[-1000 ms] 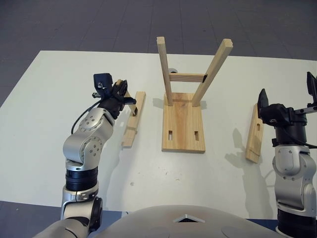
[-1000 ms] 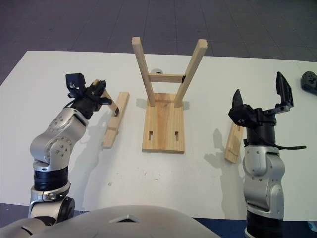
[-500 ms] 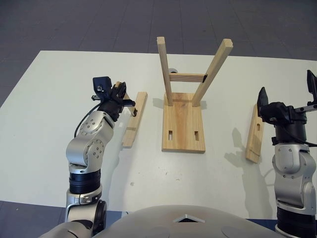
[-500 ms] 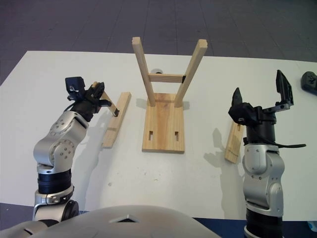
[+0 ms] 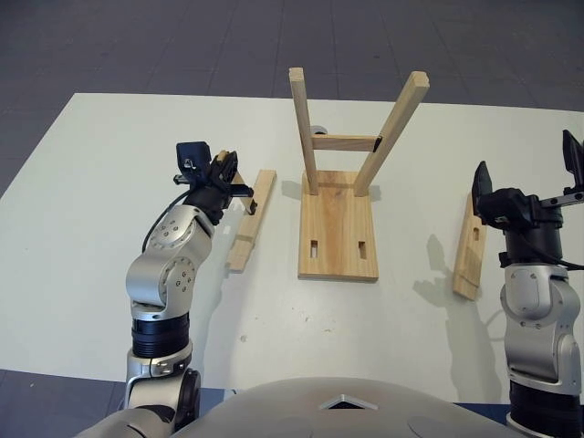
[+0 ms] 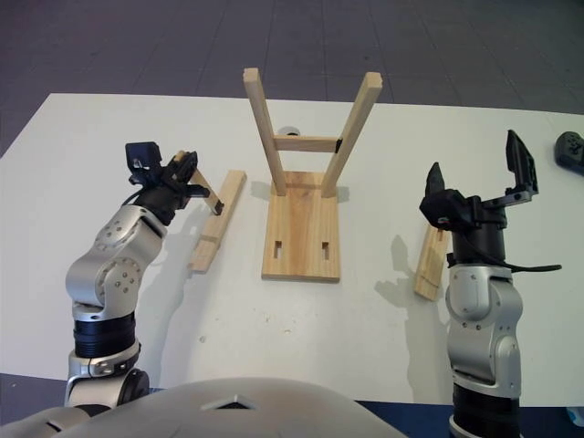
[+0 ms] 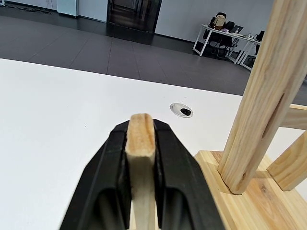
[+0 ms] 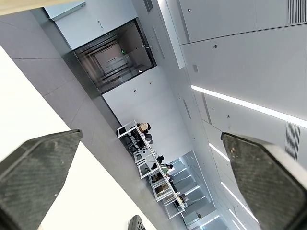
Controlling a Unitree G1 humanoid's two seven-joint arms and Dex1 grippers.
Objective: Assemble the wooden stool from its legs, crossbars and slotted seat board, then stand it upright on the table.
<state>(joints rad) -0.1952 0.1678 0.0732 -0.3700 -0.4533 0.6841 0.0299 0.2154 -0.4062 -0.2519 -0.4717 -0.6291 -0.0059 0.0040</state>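
Observation:
The slotted seat board point(image 5: 338, 228) lies flat mid-table. Two legs point(image 5: 304, 128) stand upright in its far slots, joined by a crossbar point(image 5: 345, 141); the two near slots are open. Left of the board lies a wooden leg, with a crossbar standing up from it. My left gripper point(image 5: 228, 175) is shut on that crossbar; in the left wrist view its fingers point(image 7: 112, 158) clamp the wood's end point(image 7: 141, 136). Another leg piece point(image 5: 469, 245) lies on the table at the right. Beside it my right gripper point(image 5: 526, 162) is raised and open, its fingers point(image 8: 38, 172) pointing forward.
A round cable hole point(image 7: 183, 110) sits in the white table point(image 5: 109, 210) behind the standing legs. A small black object point(image 6: 570, 151) lies at the table's far right edge. Bare table stretches to the left and along the front.
My left arm has shifted a little to the right toward the seat board, carrying the leg and its crossbar with it. The right arm has barely moved.

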